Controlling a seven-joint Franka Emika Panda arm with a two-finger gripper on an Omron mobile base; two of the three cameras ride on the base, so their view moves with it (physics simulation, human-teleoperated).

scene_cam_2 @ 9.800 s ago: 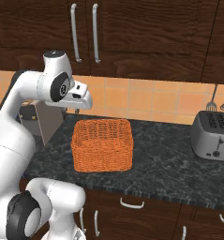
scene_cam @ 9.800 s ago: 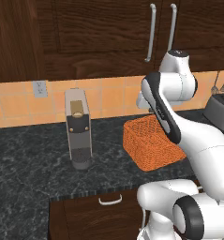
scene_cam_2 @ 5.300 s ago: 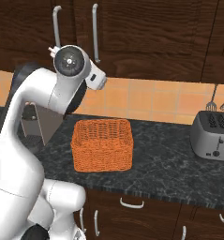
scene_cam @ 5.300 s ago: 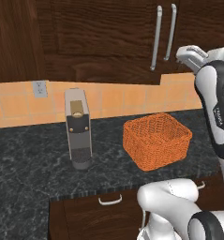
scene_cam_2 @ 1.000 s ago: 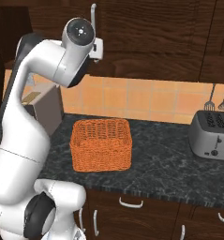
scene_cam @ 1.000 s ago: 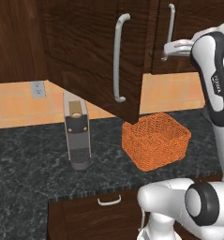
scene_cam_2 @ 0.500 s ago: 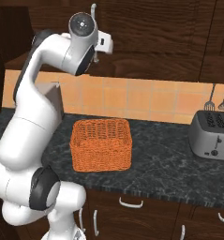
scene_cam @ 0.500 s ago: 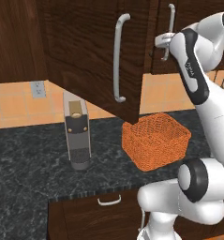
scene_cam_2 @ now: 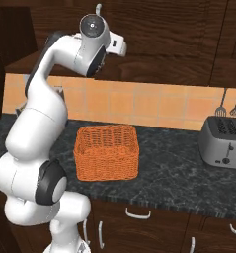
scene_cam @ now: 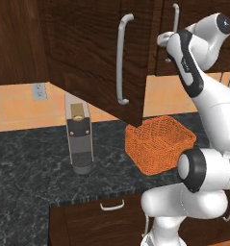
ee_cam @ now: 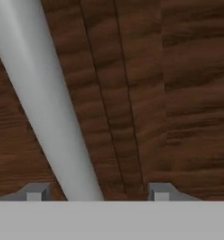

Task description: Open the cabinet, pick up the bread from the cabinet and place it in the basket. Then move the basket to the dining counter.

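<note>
The dark wood cabinet [scene_cam: 87,48] has its left door swung out over the worktop, silver bar handle [scene_cam: 122,57] facing me. Its right door is shut. My gripper [scene_cam: 161,40] is held high against that shut door, next to its handle [scene_cam: 174,19]. In the hand view the gripper [ee_cam: 98,193] is open, and the silver bar [ee_cam: 48,103] slants down between the two fingertips [ee_cam: 36,192], nearer the left one. The orange woven basket [scene_cam: 159,143] [scene_cam_2: 107,150] sits empty on the black worktop below. The bread is hidden and the dining counter is out of view.
A grey coffee machine [scene_cam: 79,139] stands left of the basket, under the open door's edge. A silver toaster [scene_cam_2: 225,141] sits at the right, with utensils hanging on the tiled wall above it. The black granite worktop [scene_cam: 30,168] tops low drawers with short handles.
The left door, shut five seconds ago, stands open. In the last second the hand shifted slightly left along the right door and the arm's elbow swung up.
</note>
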